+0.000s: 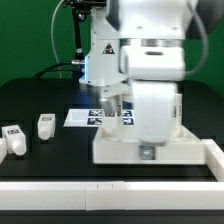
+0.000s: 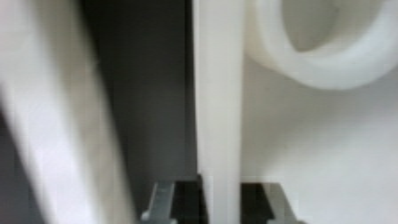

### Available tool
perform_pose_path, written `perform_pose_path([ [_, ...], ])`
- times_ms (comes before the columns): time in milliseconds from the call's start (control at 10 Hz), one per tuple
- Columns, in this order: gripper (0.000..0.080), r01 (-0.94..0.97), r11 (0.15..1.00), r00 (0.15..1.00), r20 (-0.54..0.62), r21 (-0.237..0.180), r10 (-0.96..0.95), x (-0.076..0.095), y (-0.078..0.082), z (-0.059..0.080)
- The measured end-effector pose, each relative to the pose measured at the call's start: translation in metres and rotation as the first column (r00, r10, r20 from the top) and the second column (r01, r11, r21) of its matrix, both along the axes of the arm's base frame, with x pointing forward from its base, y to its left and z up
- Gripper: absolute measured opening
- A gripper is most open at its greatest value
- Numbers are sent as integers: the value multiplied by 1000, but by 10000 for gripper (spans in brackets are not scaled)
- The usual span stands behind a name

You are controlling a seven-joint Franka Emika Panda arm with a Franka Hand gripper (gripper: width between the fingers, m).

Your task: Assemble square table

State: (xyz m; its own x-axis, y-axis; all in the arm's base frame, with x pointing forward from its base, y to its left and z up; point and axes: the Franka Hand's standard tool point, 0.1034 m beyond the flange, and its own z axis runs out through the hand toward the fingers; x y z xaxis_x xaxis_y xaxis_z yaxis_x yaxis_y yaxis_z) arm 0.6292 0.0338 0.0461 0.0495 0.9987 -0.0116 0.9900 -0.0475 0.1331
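1. Furniture part, first leg (image 1: pixel 12 139): short white block with a tag, on the black table (image 1: pixel 50 165). Of everything listed, it lies farthest from the gripper, toward the exterior view's left.
2. Furniture part, second leg (image 1: pixel 45 125): same kind of block, near the first leg but not touching it, and well apart from the gripper on the same side.
3. Rig fixture, marker board (image 1: pixel 88 117): flat on the table behind the gripper, toward the exterior view's left, partly hidden by the arm (image 1: pixel 140 60).
4. Tool, gripper (image 2: pixel 217 196): down at the tabletop, hidden by the wrist housing in the exterior view. The wrist view shows its fingers (image 2: pixel 175 200) clamped on the raised rim (image 2: pixel 214 100), which stands between them.
5. Furniture part, square tabletop (image 1: pixel 115 150): white tray on the table, directly under the gripper. A round corner hole (image 2: pixel 338 40) lies just beside the clamped rim.
6. Rig fixture, white bar (image 1: pixel 213 155): beyond the tabletop from the gripper, toward the exterior view's right.
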Motion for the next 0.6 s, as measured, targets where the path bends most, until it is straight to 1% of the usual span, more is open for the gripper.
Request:
perform_pose_path([
  [100, 53, -25, 1000, 1000, -4, -8, 25, -4, -5, -3],
  [200, 53, -12, 1000, 1000, -8, -10, 12, -5, -8, -5],
  [500, 53, -4, 1000, 1000, -10, -11, 4, -5, -8, -8],
  [600, 53, 17, 1000, 1000, -10, -6, -17, 0, -4, -9],
])
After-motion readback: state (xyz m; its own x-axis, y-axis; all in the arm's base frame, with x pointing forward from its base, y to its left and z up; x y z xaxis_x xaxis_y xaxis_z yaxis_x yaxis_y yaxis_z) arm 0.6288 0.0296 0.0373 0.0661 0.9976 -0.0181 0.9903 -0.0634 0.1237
